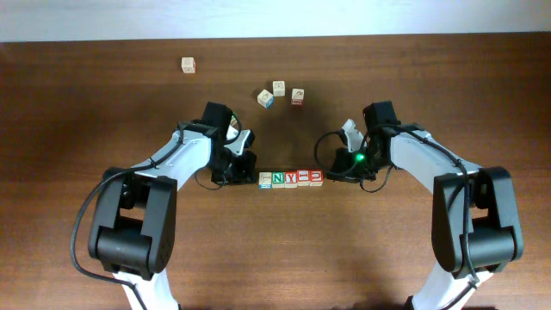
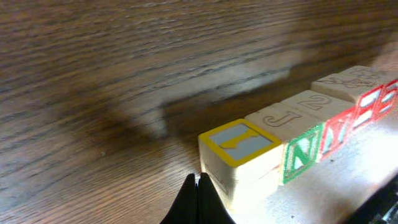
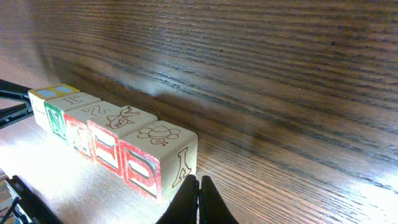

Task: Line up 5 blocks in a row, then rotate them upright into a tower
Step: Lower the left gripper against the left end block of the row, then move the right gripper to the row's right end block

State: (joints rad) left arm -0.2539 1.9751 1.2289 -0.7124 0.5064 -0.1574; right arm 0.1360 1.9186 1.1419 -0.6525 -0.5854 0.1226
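Observation:
Five light-wood blocks stand in a tight row at the table's middle. From the left they are a yellow-framed blue-marked block point(image 1: 265, 179) point(image 2: 239, 144), a green N block point(image 1: 278, 178) point(image 2: 303, 154), a red Y block point(image 1: 291, 178), and two more red-lettered blocks point(image 1: 303, 177) point(image 1: 315, 176). My left gripper point(image 1: 253, 177) point(image 2: 198, 182) is shut with nothing in it, its tip at the row's left end. At the right end, my right gripper point(image 1: 328, 176) point(image 3: 198, 182) is shut and holds nothing, right beside the last red-lettered block point(image 3: 158, 155).
Three loose cubes point(image 1: 266, 98) point(image 1: 279, 88) point(image 1: 297, 96) lie behind the row. Another cube point(image 1: 188, 65) sits at the far left back. Both arms flank the row, and the table's far edge runs along the top.

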